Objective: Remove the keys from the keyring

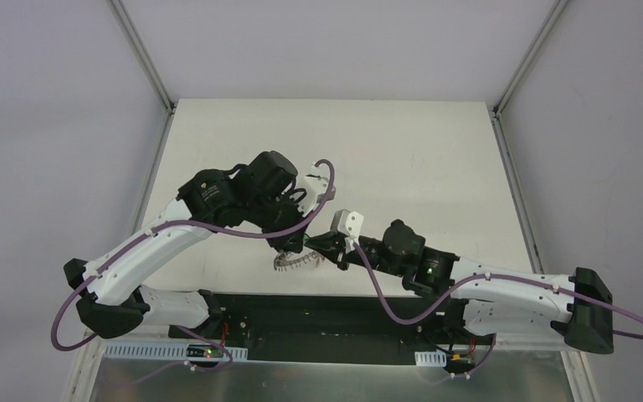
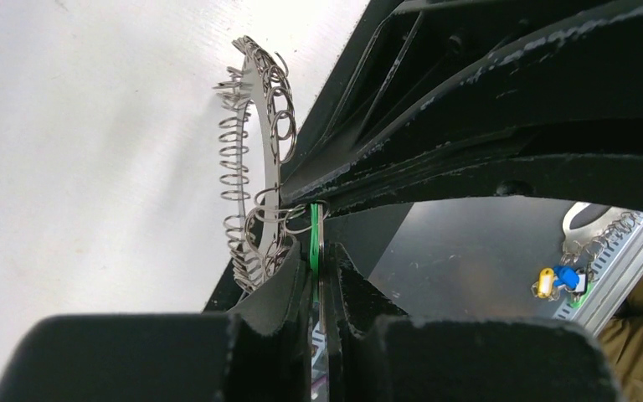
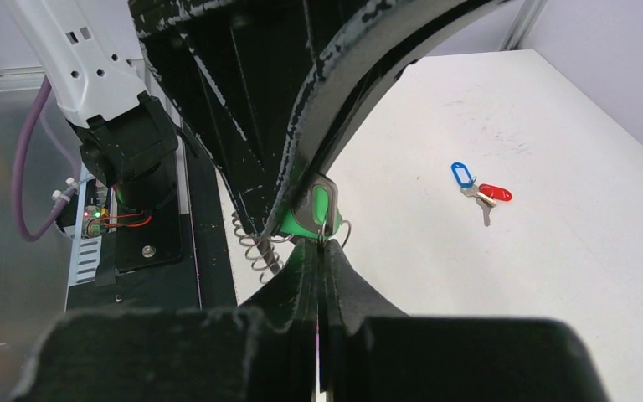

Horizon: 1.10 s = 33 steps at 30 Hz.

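Observation:
The keyring (image 1: 297,262), a silvery ring fringed with wire loops, hangs on edge near the table's front edge, between both grippers. In the left wrist view the keyring (image 2: 255,159) stands upright just beyond my left gripper (image 2: 318,251), which is shut on a green key (image 2: 314,239) seen edge-on. My right gripper (image 3: 324,244) is shut on a wire loop of the keyring (image 3: 255,247), right below the green key (image 3: 318,209). A blue key (image 3: 462,175) and a red key (image 3: 495,193) lie loose on the table. In the top view the left gripper (image 1: 291,245) and the right gripper (image 1: 322,248) almost meet.
The black base plate (image 1: 326,314) runs along the table's near edge, right under the keyring. A yellow tag and a blue tag (image 2: 552,280) with wire loops lie by a slotted metal rail (image 2: 615,268) below the table edge.

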Tool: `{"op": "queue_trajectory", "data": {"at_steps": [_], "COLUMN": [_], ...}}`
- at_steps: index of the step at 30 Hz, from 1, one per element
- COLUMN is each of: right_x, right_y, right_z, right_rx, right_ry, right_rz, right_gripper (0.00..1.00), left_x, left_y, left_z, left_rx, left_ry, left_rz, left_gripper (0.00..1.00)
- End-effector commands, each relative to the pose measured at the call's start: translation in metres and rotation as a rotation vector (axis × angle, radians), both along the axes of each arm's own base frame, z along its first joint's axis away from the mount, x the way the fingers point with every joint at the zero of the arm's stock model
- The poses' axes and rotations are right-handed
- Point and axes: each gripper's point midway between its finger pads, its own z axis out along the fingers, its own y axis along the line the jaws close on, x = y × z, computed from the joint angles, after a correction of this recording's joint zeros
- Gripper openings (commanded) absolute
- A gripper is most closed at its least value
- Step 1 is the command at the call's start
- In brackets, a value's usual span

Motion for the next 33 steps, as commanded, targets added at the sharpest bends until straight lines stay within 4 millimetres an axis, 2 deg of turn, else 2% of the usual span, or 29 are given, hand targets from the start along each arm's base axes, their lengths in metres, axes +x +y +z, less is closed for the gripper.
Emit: {"op": "queue_trajectory", "data": {"at_steps": [1, 11, 19, 27, 33], "right_x": [-0.005, -0.018, -0.032, -0.035, -0.037], "right_y": [-0.007, -0.026, -0.035, -0.040, -0.037], "right_z": [0.019, 0.005, 0.015, 0.028, 0.021], "right_rx": [0.056, 0.039, 0.081, 0.122, 0.104], "right_ry": [-0.008, 0.059, 0.059, 0.044, 0.066], "right_rz": [0.004, 0.028, 0.087, 0.097, 0.111], "right_gripper": [0.00, 0.00, 0.00, 0.00, 0.00], "left_x": [0.000, 0.013, 0.011, 0.006, 0.011], "left_y": [-0.003, 0.000, -0.006, -0.012, -0.013], "left_z": [0.028, 0.027, 0.017, 0.005, 0.011], "left_rx": [-0.084, -0.060, -0.045, -0.027, -0.037], "left_ry": [-0.040, -0.068, -0.017, 0.030, -0.008], "left_rz": [0.023, 0.086, 0.061, 0.015, 0.019], "left_gripper": [0.00, 0.00, 0.00, 0.00, 0.00]}}
